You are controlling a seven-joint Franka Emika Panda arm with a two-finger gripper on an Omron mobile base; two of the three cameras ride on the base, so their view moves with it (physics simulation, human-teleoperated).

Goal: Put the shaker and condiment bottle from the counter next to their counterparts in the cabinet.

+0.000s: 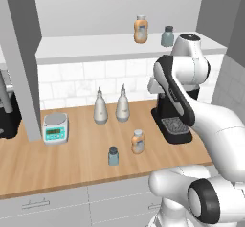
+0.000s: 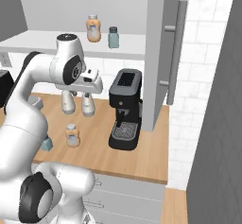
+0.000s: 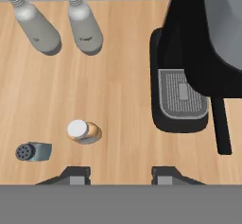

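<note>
- Hanging high above the long light-brown wooden table [image 1: 72,164], the two-finger gripper [image 3: 116,175] looks straight down in the hand view; its dark fingertips [image 3: 75,175] stand apart at the bottom edge, and the jaws are open, with nothing between them.
- Small squat grey-blue translucent shaker with a dark cap [image 1: 113,155] stands upright on the table near its front edge; from above its perforated cap shows [image 3: 24,151].
- Small orange-brown condiment bottle with a pale grey cap [image 1: 138,141] stands upright just beside the shaker, to its right and slightly farther back, apart from it [image 3: 83,132].
- Two taller white teardrop-shaped bottles [image 1: 100,107] stand side by side behind them, near the white tiled wall.
- Black espresso machine with a metal drip grid [image 2: 125,109] sits on the table to the right of the bottles.
- Small white kitchen scale with a teal display [image 1: 55,128] sits toward the left of the table.
- On the flat white shelf board of the pale grey cabinet [image 1: 86,49], the counterparts stand close together: an orange pale-capped bottle [image 1: 140,29] and, to its right, a grey-blue dark-capped jar [image 1: 167,36].
</note>
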